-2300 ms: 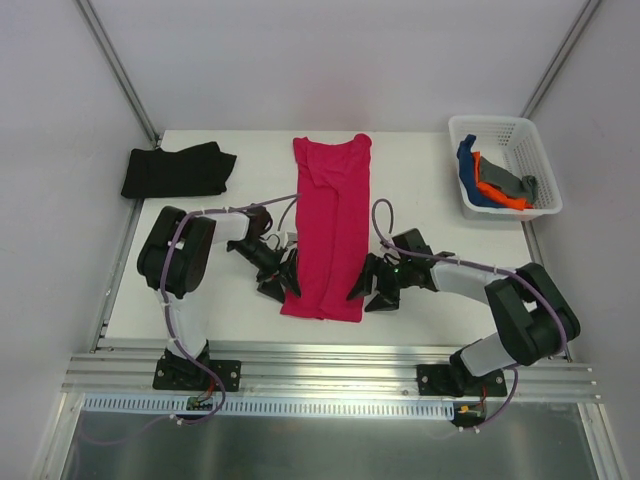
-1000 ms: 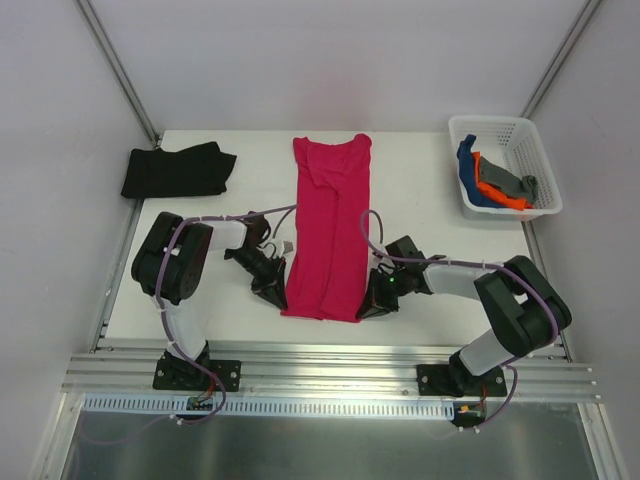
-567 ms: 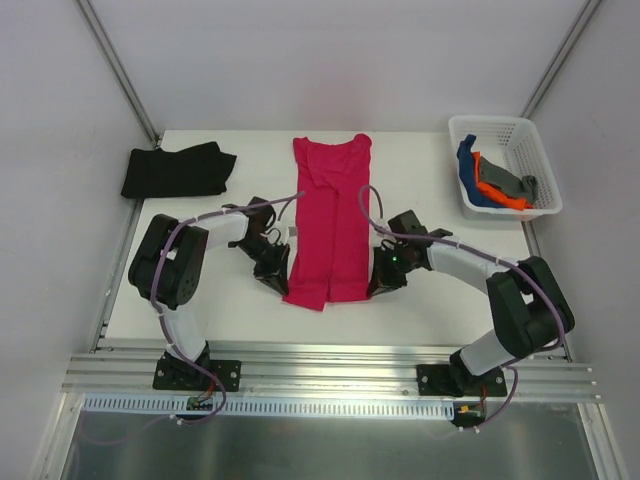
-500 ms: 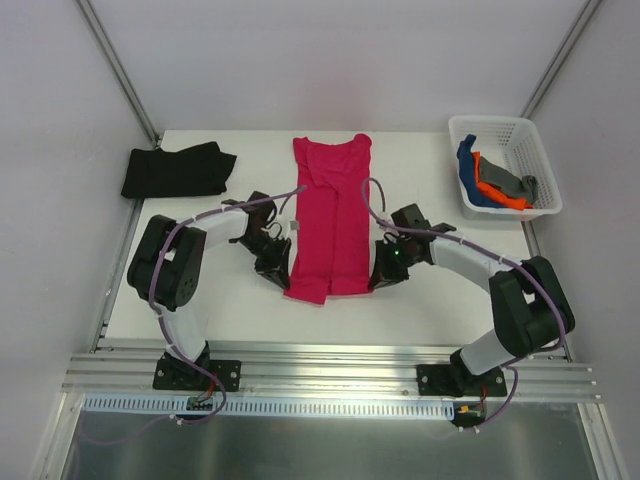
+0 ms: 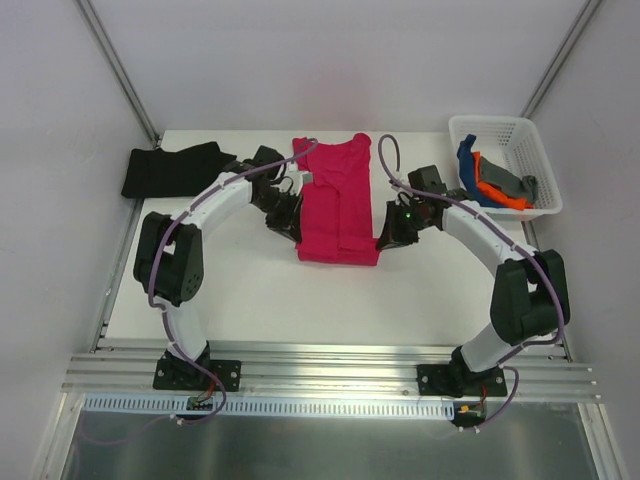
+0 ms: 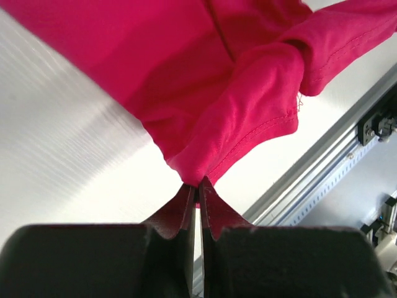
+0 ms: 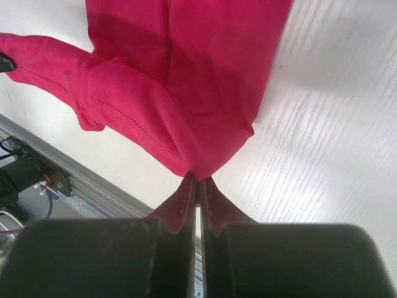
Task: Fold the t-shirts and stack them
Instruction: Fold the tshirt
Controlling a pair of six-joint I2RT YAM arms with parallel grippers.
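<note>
— At the left claw [image 6: 197,186], what?
— Jaws closed on a pink shirt [image 5: 338,205] corner. The right claw [image 7: 198,181] pinches the other.
— And the shirt?
— Between them on the table [image 5: 250,290], near end doubled over; black shirt [image 5: 175,170] far left.

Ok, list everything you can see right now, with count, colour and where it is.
pink shirt: 1, crimson-pink, table centre, lengthwise
black shirt: 1, black, far left corner
basket: 1, white lattice, far right corner
blue shirt: 1, blue, in basket
orange shirt: 1, orange, in basket
grey shirt: 1, grey, in basket
table: 1, white
left gripper: 1, black, pinching pink shirt's left edge
right gripper: 1, black, pinching its right edge
</note>
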